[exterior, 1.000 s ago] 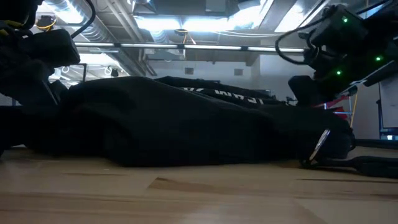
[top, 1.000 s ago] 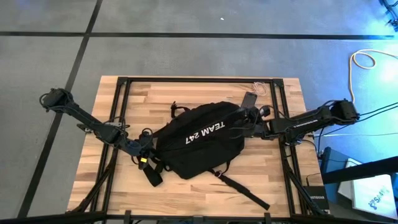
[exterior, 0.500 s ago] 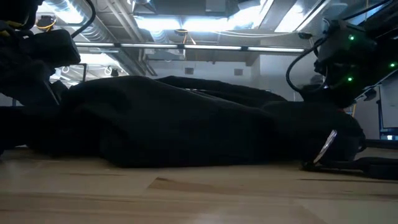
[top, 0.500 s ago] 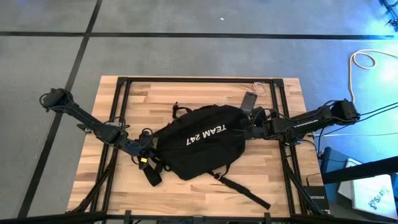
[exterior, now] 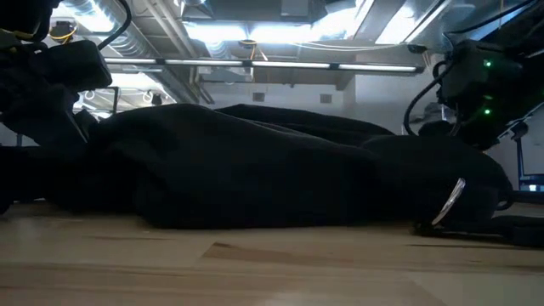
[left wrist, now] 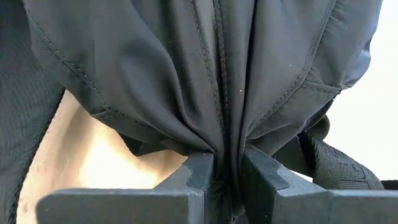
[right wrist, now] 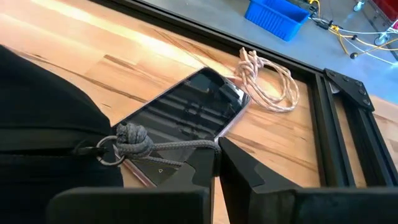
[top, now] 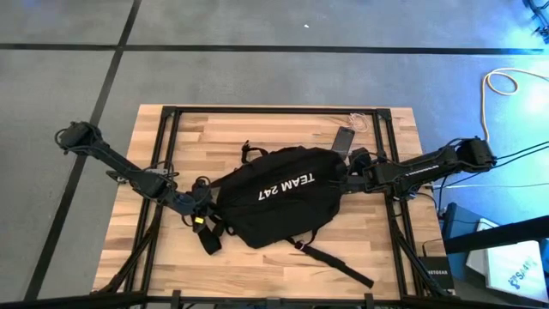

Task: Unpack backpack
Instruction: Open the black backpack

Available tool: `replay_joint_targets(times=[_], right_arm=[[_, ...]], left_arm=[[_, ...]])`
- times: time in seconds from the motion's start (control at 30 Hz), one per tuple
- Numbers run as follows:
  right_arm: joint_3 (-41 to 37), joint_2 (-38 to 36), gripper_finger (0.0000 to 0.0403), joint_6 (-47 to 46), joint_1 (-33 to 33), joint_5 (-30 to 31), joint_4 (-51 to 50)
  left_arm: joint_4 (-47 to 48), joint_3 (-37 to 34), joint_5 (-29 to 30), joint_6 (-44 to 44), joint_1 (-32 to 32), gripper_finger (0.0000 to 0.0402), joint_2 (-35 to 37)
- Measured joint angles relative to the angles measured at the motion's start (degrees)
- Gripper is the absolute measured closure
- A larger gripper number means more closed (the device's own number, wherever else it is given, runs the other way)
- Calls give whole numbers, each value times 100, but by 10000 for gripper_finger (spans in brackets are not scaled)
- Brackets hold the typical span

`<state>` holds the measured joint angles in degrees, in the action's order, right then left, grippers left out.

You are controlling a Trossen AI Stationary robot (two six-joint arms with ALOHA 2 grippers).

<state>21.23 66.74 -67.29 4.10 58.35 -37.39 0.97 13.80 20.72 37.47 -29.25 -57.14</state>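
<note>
Two end effectors (top: 203, 209) (top: 350, 165) flanking backpack (top: 279, 193)

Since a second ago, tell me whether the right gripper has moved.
Yes. The right gripper, pinching the zipper cord, moved outward, away from the backpack's lettering toward the table's right frame rail.

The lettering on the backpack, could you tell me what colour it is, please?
White, on the black backpack; the lettering shows best in the high view.

Wooden table (top: 257, 129) served as landmark. Phone (right wrist: 186, 115) lay flat, screen up, near its far right corner. Coiled beige cord (right wrist: 268, 81) sat just beyond the phone, beside the table's black frame rail (right wrist: 329, 124). Blue bin (right wrist: 277, 17) stood on the floor past that edge.
</note>
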Motion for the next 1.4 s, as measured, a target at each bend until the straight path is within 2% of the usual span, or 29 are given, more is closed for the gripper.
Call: replay_joint_targets(times=[0.8, 1.07, 1.3, 1.4], right_arm=[[-149, 2, 403, 5, 0, -101, -104], [-876, 2, 403, 1, 0, -301, 1083], [-920, 5, 402, 326, -4, -263, 1566], [-922, 7, 398, 769, -4, -317, 2095]], left_arm=[[0, 0, 354, -144, 2, 359, 0], [15, -5, 856, -190, 4, 359, -2], [0, -9, 925, -166, 0, 358, -4], [-2, -9, 1012, -186, 0, 337, -7]])
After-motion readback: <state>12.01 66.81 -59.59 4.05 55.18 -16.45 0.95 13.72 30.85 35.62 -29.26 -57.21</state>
